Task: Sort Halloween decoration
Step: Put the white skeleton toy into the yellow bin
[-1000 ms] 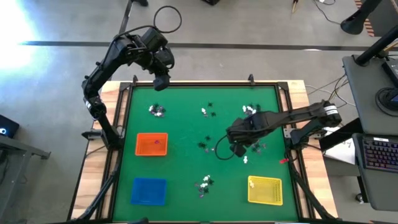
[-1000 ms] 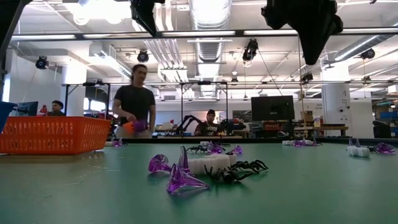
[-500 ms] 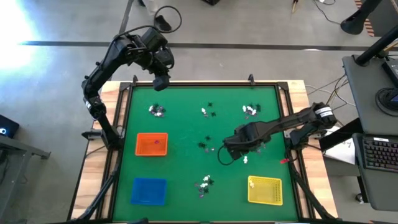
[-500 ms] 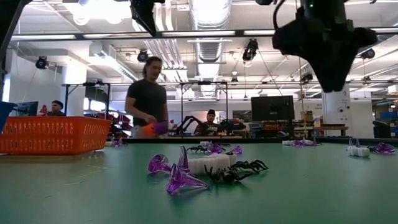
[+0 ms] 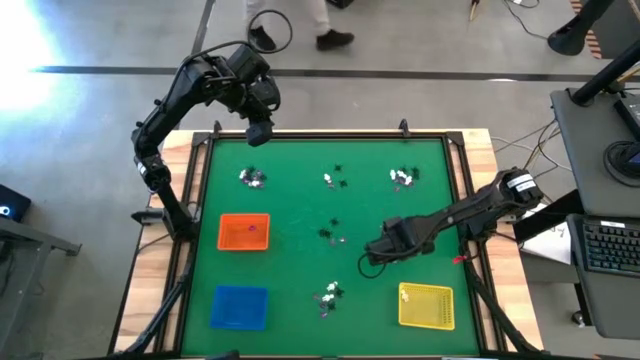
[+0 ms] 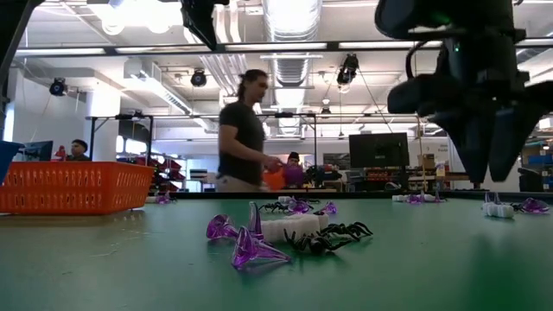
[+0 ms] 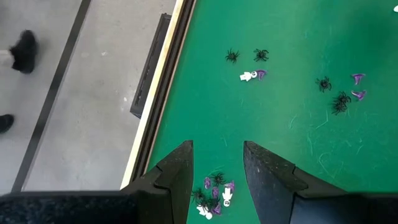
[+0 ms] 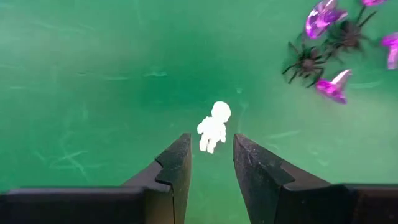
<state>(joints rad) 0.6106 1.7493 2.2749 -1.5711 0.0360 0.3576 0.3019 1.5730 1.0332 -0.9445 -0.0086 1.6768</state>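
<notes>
Right now a small white figure trinket [image 8: 213,132] lies on the green table [image 5: 300,160] just ahead of the right gripper [image 8: 211,163], whose parted fingers hold nothing. Black spiders [image 8: 308,61] and purple pieces [image 8: 321,17] sit nearby. Left gripper [image 7: 217,180] hangs open, empty, above the far-left trinket cluster [image 7: 214,198].

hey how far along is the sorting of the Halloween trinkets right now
Early on. Done: the orange tray and yellow tray each seem to hold something small; the blue tray looks bare. In hand: the right gripper, open, is low over a white trinket on the mat. Left: clusters of white, black and purple trinkets lie scattered across the mat. The left gripper waits open above the far edge.
</notes>
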